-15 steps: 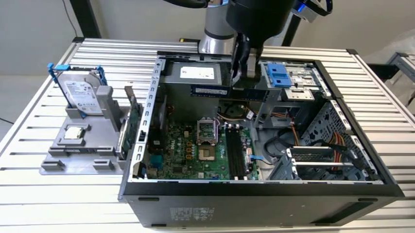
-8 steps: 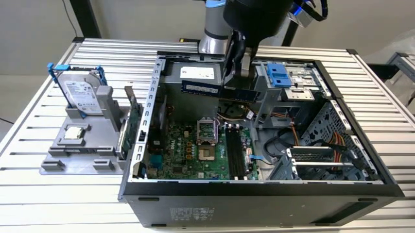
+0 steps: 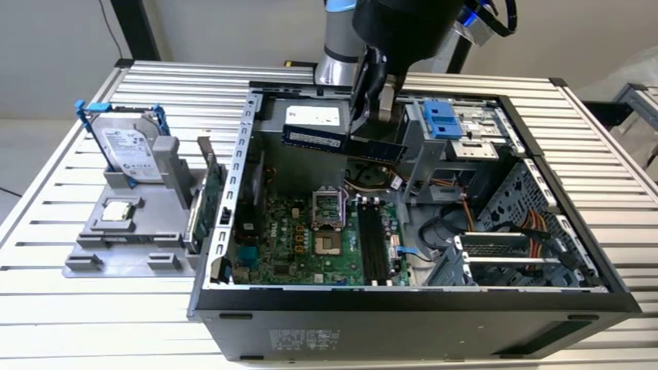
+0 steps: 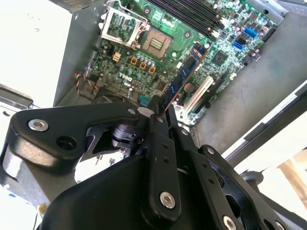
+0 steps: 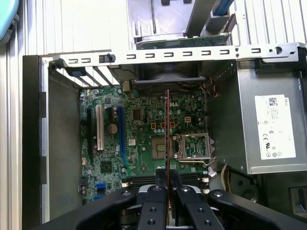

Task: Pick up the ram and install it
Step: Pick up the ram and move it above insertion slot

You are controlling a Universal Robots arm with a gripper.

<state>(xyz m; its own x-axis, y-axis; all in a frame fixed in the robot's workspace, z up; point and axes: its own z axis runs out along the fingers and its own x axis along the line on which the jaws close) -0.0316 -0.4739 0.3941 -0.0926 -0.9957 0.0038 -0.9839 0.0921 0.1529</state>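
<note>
My claw (image 3: 374, 123) pinches the ram (image 3: 343, 142) and holds it in the air over the open computer case (image 3: 411, 307), above the motherboard (image 3: 298, 247) inside. The exterior view shows a hard drive (image 3: 132, 154) standing outside the case. The first wrist view shows the ram (image 5: 167, 124) edge-on.

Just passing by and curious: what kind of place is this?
Probably a robot lab for computer assembly: an open PC case on a slatted table, a gripper holding the ram over the motherboard.
</note>
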